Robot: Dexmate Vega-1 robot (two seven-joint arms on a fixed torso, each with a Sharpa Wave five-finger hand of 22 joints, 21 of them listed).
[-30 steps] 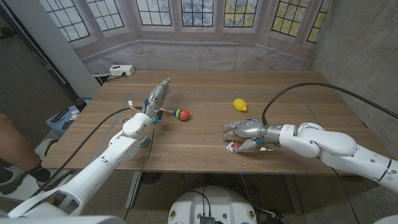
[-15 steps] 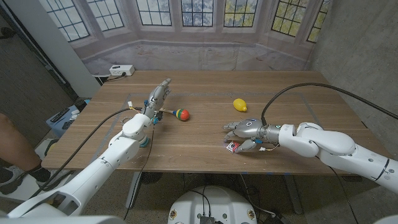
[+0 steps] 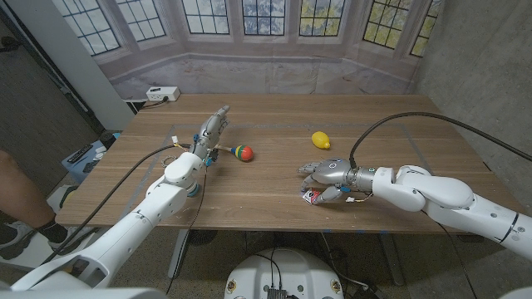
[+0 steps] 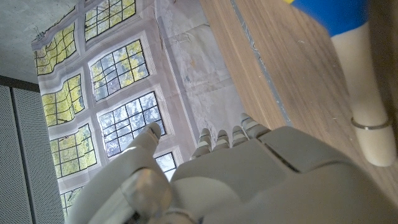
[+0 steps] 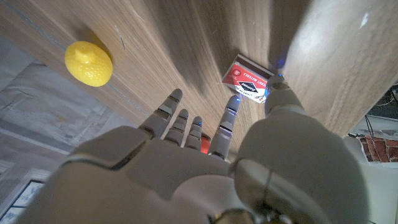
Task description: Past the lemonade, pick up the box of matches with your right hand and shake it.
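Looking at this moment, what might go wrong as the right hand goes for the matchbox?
1. The box of matches lies close to the table's near edge; a nudge from the right hand might push it off.
2. In the right wrist view the box lies flat on the wood, with the thumb beside it and the fingers spread; a thin flat box may slip out of a pinch.
3. The lemon-shaped lemonade lies just beyond; a wide shake might hit it.

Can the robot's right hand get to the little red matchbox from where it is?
Probably yes. The right hand hovers right over the matchbox near the table's front edge, fingers spread around it, with nothing between them. The lemon lies farther back, out of the way.
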